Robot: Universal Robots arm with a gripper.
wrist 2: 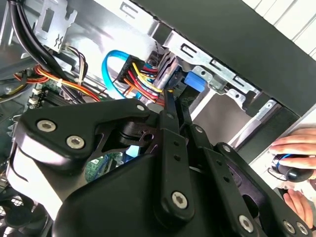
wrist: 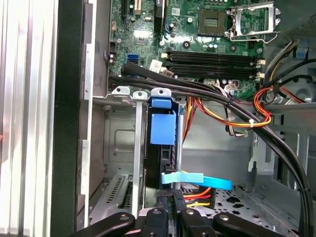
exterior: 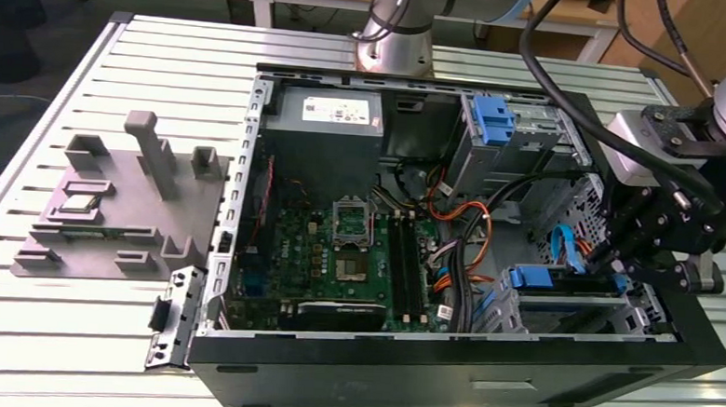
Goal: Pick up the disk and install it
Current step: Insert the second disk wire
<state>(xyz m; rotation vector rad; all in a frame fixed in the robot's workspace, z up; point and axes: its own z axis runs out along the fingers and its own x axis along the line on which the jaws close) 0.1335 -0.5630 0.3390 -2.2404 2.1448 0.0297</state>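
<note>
In the exterior view, the open black computer case [exterior: 454,362] held a green motherboard [exterior: 335,258], and the blue-railed silver-grey disk [exterior: 567,281] sat in the grey metal drive cage [exterior: 581,313] at the case's front corner, the black gripper [exterior: 627,264] just above it. In the first wrist view, the disk [wrist: 162,136] stood slotted in that cage [wrist: 123,143]. Whether the jaws gripped was unclear.

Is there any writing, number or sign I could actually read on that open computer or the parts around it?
Only "DELL" can be read.
White sticker on the grey metal box: print too small to read.
Green circuit board: white letters read "DELL".
Blue tab on the disk, in the first wrist view: no writing visible.
</note>
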